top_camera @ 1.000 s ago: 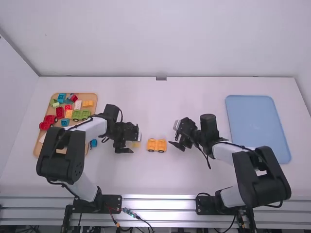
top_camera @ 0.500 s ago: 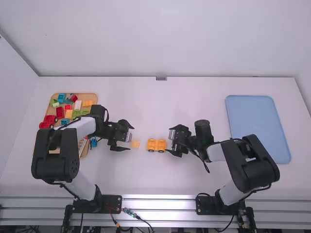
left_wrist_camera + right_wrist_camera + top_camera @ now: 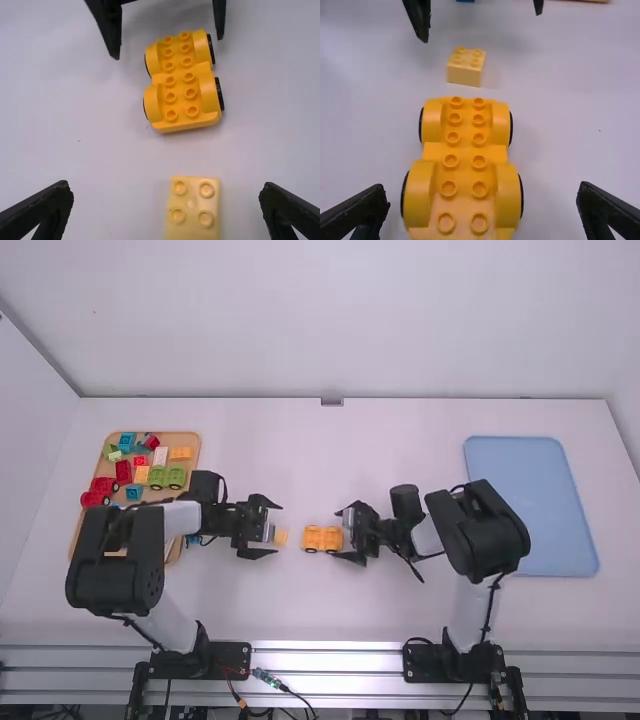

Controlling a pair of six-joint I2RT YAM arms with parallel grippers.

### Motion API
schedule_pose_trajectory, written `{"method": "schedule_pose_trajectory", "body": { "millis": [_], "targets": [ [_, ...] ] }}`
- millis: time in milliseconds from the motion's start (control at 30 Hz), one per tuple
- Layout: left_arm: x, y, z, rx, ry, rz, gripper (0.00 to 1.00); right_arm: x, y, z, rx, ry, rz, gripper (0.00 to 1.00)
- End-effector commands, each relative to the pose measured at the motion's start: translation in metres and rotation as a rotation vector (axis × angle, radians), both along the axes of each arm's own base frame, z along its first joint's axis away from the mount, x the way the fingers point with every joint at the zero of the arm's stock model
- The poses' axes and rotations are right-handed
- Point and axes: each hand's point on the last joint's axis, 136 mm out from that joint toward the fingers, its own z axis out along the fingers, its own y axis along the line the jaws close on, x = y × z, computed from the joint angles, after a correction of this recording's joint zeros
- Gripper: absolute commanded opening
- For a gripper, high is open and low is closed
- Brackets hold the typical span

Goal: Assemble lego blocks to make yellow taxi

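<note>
Black jaws spread apart, studded yellow block (image 3: 192, 204), knobbly round-wheeled orange base (image 3: 465, 172)

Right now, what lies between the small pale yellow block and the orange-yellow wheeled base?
Only a bare stretch of the white table separates the pale yellow block from the wheeled base; the left wrist view shows this.

A pale yellow studded block (image 3: 192, 215) lies apart from an orange wheeled base (image 3: 180, 97).

The table (image 3: 330, 610) holds a tan tray (image 3: 181, 438), blue tray (image 3: 530, 490), wheeled base (image 3: 322, 538), yellow block (image 3: 465, 75).
</note>
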Motion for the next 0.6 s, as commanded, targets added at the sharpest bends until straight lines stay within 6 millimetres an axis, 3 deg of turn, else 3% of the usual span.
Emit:
{"method": "schedule_pose_trajectory", "body": {
  "millis": [0, 267, 567],
  "targets": [
    [-0.009, -0.005, -0.004, -0.033, 0.024, -0.004, 0.99, -0.002, 0.005, -0.001, 0.039, 0.048, 0.033, 0.99],
    [0.001, -0.001, -0.001, -0.053, 0.094, 0.084, 0.99, -0.004, 0.006, -0.004, 0.049, 0.073, 0.036, 0.99],
    [-0.002, -0.001, 0.01, -0.03, 0.087, 0.005, 0.99, -0.003, -0.001, -0.002, 0.057, 0.074, -0.089, 0.99]
  ]
}}
